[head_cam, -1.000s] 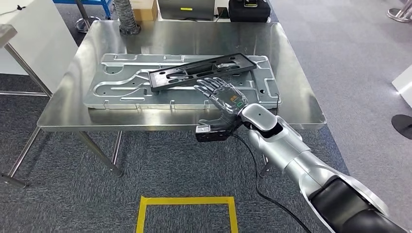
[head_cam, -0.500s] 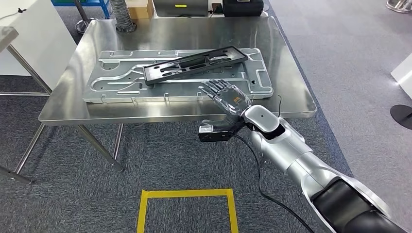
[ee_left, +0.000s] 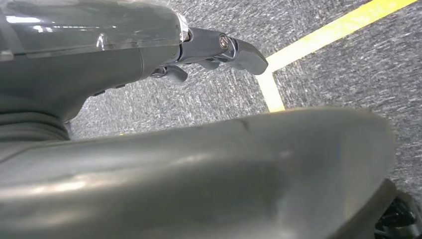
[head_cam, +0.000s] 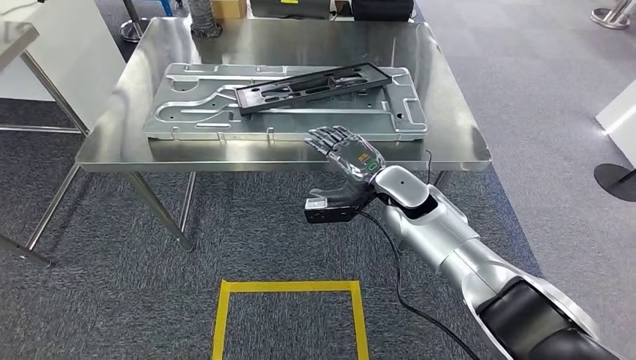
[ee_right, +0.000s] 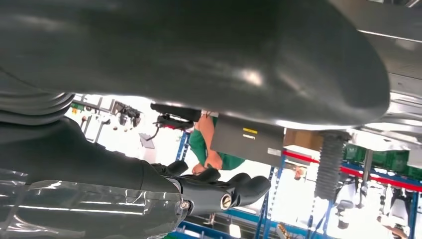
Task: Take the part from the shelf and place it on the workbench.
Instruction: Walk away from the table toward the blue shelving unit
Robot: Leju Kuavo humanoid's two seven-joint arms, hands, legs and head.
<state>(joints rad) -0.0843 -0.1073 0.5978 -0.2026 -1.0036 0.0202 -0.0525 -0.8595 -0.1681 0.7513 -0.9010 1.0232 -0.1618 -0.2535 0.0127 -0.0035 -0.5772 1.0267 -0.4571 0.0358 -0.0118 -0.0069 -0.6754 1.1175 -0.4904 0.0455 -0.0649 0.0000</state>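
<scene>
on the left of the head view the steel workbench carries a long silver stamped panel, and the black part lies slanted across that panel's top, its right end reaching toward the far right corner of the panel. so the part is already on the bench, resting on the panel rather than on bare steel, and nothing holds it. the chief risk, as i judge it, comes from that perch: the part bridges ribs and cut-outs of the panel at an angle, and a knock to the bench or panel could slide it askew or off. moving right, the right hand hovers at the near edge of the bench, just in front of the panel, fingers spread and slightly curved with nothing in them. if the arm swings sideways or dips, the fingertips or the camera block under the wrist could clip the bench edge or the panel and shift the part; the cable hanging from the wrist could also snag. the left hand hangs over carpet with a yellow taped line, and the thumb and a finger or two that show look loosely bent around nothing, though i cannot tell their full spread. as for containers, there is no bin, tray or box in play; the panel is the nearest thing to a holder and it bears just the part.
</scene>
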